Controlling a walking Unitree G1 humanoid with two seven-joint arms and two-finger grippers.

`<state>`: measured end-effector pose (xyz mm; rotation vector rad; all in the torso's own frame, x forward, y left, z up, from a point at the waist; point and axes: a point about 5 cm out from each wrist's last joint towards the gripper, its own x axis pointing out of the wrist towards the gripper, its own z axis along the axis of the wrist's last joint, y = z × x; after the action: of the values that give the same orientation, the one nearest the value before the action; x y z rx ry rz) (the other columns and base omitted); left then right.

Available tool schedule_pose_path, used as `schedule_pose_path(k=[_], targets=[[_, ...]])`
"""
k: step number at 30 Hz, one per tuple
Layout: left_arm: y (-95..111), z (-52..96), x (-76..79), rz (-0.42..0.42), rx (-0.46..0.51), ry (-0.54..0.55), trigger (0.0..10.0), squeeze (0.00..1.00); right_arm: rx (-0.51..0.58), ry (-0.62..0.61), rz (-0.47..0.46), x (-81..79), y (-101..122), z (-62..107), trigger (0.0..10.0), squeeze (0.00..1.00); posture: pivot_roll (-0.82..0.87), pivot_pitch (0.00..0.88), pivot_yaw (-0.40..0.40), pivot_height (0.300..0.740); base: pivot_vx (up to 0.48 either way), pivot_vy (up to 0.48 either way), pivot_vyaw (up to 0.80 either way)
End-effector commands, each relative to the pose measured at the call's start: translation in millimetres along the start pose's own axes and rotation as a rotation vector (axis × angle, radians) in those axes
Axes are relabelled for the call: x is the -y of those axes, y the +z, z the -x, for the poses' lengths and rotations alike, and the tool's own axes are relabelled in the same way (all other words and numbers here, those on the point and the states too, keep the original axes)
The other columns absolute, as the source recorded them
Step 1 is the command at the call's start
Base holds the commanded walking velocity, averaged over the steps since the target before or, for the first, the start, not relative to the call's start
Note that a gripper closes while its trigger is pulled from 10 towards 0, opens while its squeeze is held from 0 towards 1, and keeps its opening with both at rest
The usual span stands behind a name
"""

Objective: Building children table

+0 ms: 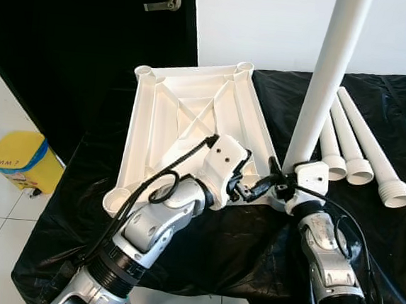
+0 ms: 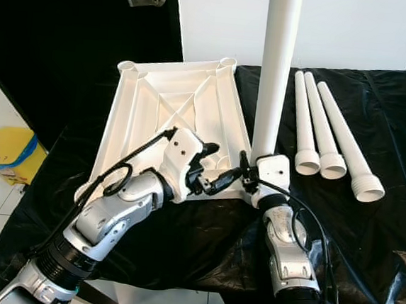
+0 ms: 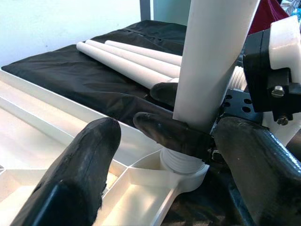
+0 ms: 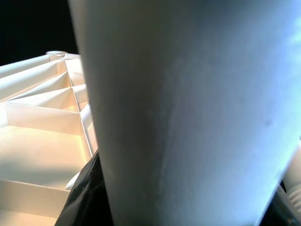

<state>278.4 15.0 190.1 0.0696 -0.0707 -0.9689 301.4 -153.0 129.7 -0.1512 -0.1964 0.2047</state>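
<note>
The white table top (image 1: pixel 192 115) lies upside down on the black cloth. One white leg (image 1: pixel 327 70) stands upright in its near right corner socket (image 3: pixel 186 172), threaded end down. My right gripper (image 1: pixel 280 181) is shut on the leg just above the socket, and in the right wrist view the leg (image 4: pixel 188 108) sits very close. My left gripper (image 1: pixel 248 191) reaches over the table top's near edge toward the same corner. It is open, with its black fingers (image 3: pixel 89 160) spread wide and the leg's base some way ahead of them.
Three more white legs (image 1: pixel 360 144) lie side by side on the cloth to the right. A yellow bin (image 1: pixel 17 157) stands on the floor at the left. Behind the table are a black door with a handle (image 1: pixel 163 3) and a white wall.
</note>
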Motion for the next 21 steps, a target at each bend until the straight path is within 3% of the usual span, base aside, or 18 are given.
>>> schedule_pose_path(k=[1, 4, 6, 13, 21], targets=[[3.3, 1.0, 7.4, -0.011, -0.002, -0.145, 10.0, 0.00, -0.156, 0.054, -0.037, -12.6, -29.5, 11.2, 10.0, 0.00, -0.25, 0.049, 0.076, 0.740, 0.000, 0.000, 0.00], [3.9, 0.7, 7.4, -0.010, -0.001, -0.145, 10.0, 0.00, -0.154, 0.066, -0.022, -12.4, -29.0, 10.9, 10.0, 0.00, -0.24, 0.052, 0.074, 0.740, 0.000, 0.000, 0.00], [4.9, 0.4, 6.9, -0.009, 0.001, -0.142, 10.0, 0.00, -0.127, 0.134, 0.048, -16.3, -28.3, 14.3, 10.0, 0.00, -0.24, 0.057, 0.074, 0.740, 0.000, 0.000, 0.00], [6.1, 0.9, 5.4, -0.004, 0.004, -0.133, 10.0, 0.00, -0.089, 0.185, 0.088, -19.3, -27.8, 17.8, 10.0, 0.00, -0.24, 0.063, 0.074, 0.740, 0.000, 0.000, 0.00], [7.2, 1.2, 4.4, -0.004, 0.006, -0.131, 10.0, 0.00, -0.090, 0.157, 0.001, -18.7, -29.1, 16.1, 10.0, 0.00, -0.24, 0.062, 0.077, 0.740, 0.000, 0.000, 0.00]])
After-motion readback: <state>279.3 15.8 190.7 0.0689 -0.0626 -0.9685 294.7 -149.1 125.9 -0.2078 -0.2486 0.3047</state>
